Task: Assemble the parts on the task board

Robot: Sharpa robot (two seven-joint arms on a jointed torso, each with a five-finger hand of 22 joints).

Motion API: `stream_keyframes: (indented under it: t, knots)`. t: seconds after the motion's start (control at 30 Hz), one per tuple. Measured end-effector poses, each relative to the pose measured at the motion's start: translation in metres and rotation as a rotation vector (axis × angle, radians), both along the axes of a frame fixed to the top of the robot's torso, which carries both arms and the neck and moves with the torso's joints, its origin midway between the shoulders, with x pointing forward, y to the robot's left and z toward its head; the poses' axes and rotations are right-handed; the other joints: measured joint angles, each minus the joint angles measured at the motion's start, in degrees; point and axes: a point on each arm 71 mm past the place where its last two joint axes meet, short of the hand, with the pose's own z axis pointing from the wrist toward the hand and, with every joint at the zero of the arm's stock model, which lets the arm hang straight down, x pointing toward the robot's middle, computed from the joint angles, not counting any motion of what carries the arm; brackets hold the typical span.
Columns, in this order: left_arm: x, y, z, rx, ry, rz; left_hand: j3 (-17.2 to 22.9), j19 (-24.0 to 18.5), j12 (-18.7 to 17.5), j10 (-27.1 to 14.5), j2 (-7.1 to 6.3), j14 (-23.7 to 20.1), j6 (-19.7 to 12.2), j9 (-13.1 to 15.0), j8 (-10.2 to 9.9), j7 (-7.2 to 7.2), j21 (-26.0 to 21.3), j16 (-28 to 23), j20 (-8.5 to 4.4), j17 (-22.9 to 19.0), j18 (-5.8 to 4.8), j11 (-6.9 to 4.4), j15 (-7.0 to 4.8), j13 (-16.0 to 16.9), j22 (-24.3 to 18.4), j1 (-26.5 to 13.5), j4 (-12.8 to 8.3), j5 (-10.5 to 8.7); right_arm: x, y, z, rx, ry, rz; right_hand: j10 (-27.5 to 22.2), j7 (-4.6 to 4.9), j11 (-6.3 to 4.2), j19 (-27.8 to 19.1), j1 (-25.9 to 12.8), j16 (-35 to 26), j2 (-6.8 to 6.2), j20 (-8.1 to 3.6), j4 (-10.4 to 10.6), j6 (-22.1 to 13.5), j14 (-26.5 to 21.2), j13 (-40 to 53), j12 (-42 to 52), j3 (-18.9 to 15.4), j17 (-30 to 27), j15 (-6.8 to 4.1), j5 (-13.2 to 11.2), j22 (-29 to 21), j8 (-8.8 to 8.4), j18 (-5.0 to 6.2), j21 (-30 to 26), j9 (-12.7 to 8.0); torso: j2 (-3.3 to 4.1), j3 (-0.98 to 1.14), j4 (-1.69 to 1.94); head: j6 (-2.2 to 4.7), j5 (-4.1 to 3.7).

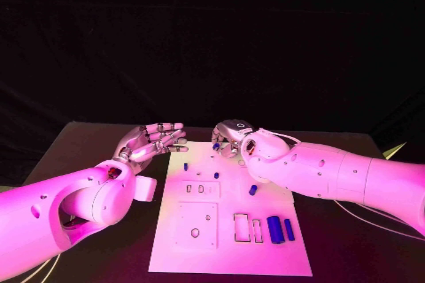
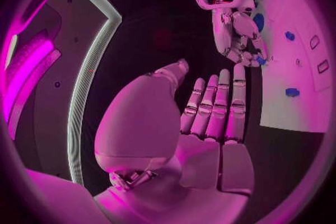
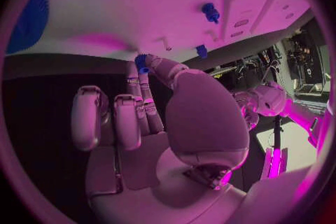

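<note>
Right hand [image 1: 232, 137]: at the task board's [image 1: 266, 246] far edge, upper middle of the head view, pinching a small blue part [image 3: 142, 61] at its fingertips.
Left hand [image 1: 152, 142]: off the board's upper left over the counter [image 1: 88, 142], fingers straight, spread slightly, holding nothing.
Advice: open the fingers and let the part go.

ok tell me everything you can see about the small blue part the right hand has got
The small blue part looks like a short, ribbed plastic piece. The right hand pinches it at its fingertips over the far end of the task board, near the board's edge. Most of it is hidden by the fingers, so its full shape is unclear. From the left wrist view it shows as a blue spot at the fingertips.
</note>
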Motion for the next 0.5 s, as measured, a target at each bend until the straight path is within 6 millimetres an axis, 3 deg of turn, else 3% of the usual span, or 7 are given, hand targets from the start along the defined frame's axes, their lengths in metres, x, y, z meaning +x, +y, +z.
stream_keyframes:
  t: [0.23,0.37,0.43,0.5]
  knots:
    - [0.0001,-0.0001,0.0002,0.000,0.000,0.000,0.0,-0.1,0.0,0.0,0.00,0.0,0.0,0.0,0.0,0.00,0.0,0.0,0.12,0.0,0.00,0.00,0.00,0.0,0.0,0.0,0.0,0.00,0.0021,0.0000,-0.0019,-0.003,0.006,-0.006,-1.9,0.92,0.97,-1.2,-0.8,0.0,-0.79,0.56,0.5,-2.4,0.0,0.2,-0.9,0.5,0.0,0.03,0.0,-1.5,-0.91,0.01,-1.4,0.2,0.03,0.00,0.04,0.01,0.01]
    - [0.0002,0.0000,0.0003,0.000,0.000,0.000,0.0,-0.2,0.0,0.0,0.00,0.0,0.0,0.0,0.0,0.00,0.2,0.0,0.20,0.1,0.00,0.00,0.00,0.0,0.1,0.0,0.0,0.00,0.0038,-0.0009,-0.0026,-0.003,0.010,-0.011,-6.2,1.80,1.95,-3.9,-2.0,-1.5,-2.02,1.31,0.9,-5.4,0.0,-0.8,-0.9,0.8,-2.0,1.26,-0.4,-5.5,-2.95,0.09,-4.6,0.1,0.05,-0.02,0.05,0.01,0.08]
    - [0.0002,0.0000,0.0003,0.001,0.001,0.000,0.0,-0.2,0.0,0.0,0.00,0.0,0.0,0.0,0.0,0.00,0.2,0.0,0.20,0.1,0.00,0.00,0.00,0.0,0.1,0.0,0.0,0.00,0.0045,-0.0015,-0.0027,-0.003,0.012,-0.013,-8.1,1.94,2.23,-5.5,-2.2,-2.7,-2.19,1.59,1.2,-6.6,0.0,-1.2,-0.9,0.5,-4.1,1.26,-1.1,-8.2,-3.80,1.34,-6.8,0.1,0.07,-0.03,0.05,0.01,0.10]
    - [0.0002,0.0000,0.0003,0.001,0.001,0.000,0.0,-0.2,0.0,0.0,0.00,0.0,0.0,0.0,0.0,0.00,0.2,0.0,0.20,0.1,0.00,0.00,0.00,0.0,0.1,0.0,0.0,0.00,0.0048,-0.0017,-0.0028,-0.002,0.013,-0.014,-9.6,1.85,2.39,-6.5,-2.4,-3.5,-2.42,1.74,1.3,-7.7,0.0,-1.5,-0.9,-0.2,-5.6,1.26,-1.1,-10.0,-4.69,1.35,-8.5,0.1,0.07,-0.04,0.05,-0.01,0.12]
